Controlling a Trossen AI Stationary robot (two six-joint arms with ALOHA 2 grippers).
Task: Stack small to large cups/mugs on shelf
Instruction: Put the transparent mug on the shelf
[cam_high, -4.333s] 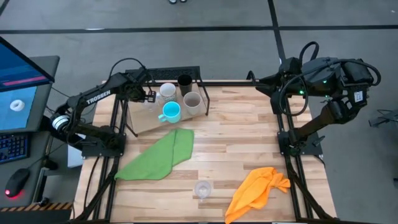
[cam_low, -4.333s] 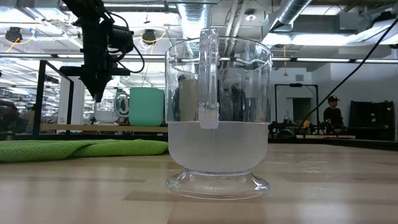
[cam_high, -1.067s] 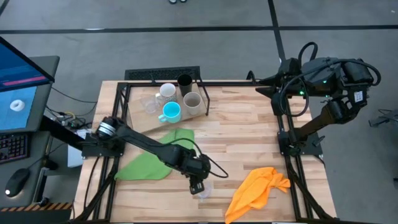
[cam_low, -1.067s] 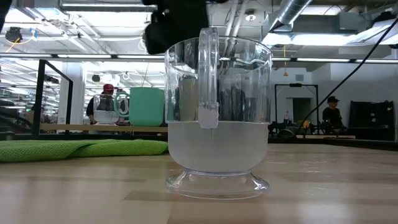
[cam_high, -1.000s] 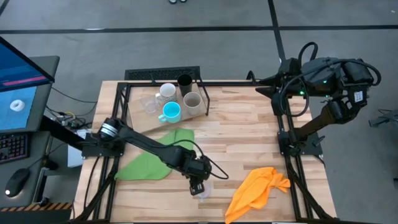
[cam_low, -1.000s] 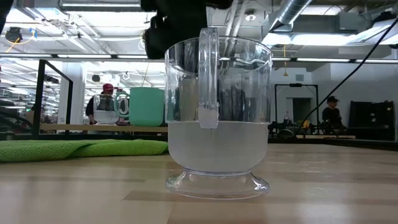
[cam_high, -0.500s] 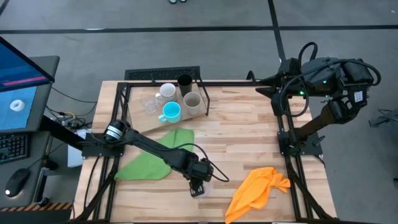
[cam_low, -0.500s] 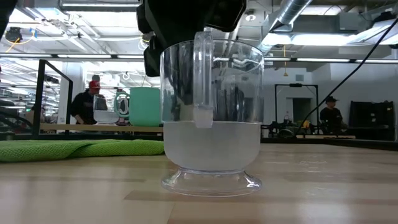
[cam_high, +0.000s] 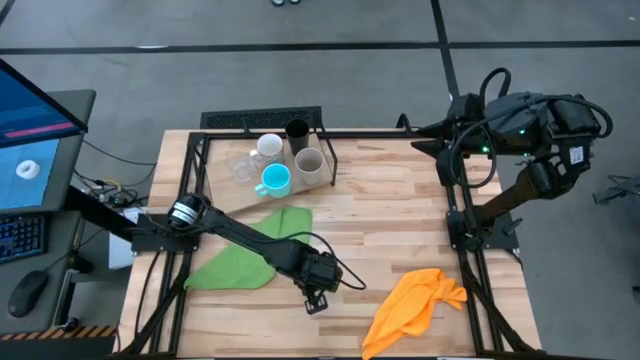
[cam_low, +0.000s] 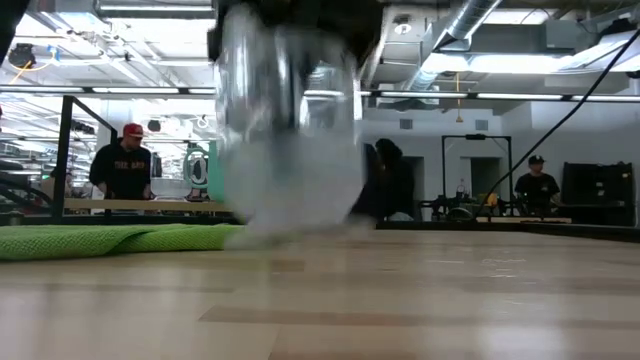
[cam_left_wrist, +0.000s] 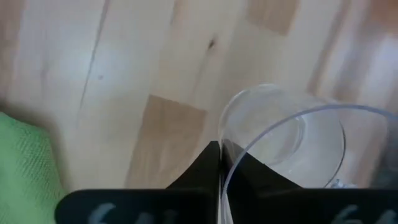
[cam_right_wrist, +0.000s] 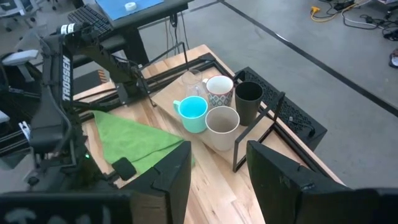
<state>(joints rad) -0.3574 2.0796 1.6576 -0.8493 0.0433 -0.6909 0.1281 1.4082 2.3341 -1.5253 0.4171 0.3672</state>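
Step in hand: I judge this to be the pickup of the last stray vessel, the clear footed glass mug, from the front of the striped butcher-block table.
Left gripper: at the front of the table, just past the green cloth; fingers pressed together with the mug's thin rim between them (the left wrist view shows the rim running into the finger seam).
Mug state: off the wood in the low view, smeared and tilted, so I take it as carried.
Right gripper: parked high at the far right corner, fingers spread, holding nothing.
Shelf: the pale plywood shelf with black wire frame at the far left carries a bright blue mug, white mug, grey-beige cup, black cup and a second clear glass.
Next move: I would lift clear of the cloth, swing back to the shelf, and keep the rim pinch firm (a thin rim could pivot).
Open question: stacking order by size is not yet started.
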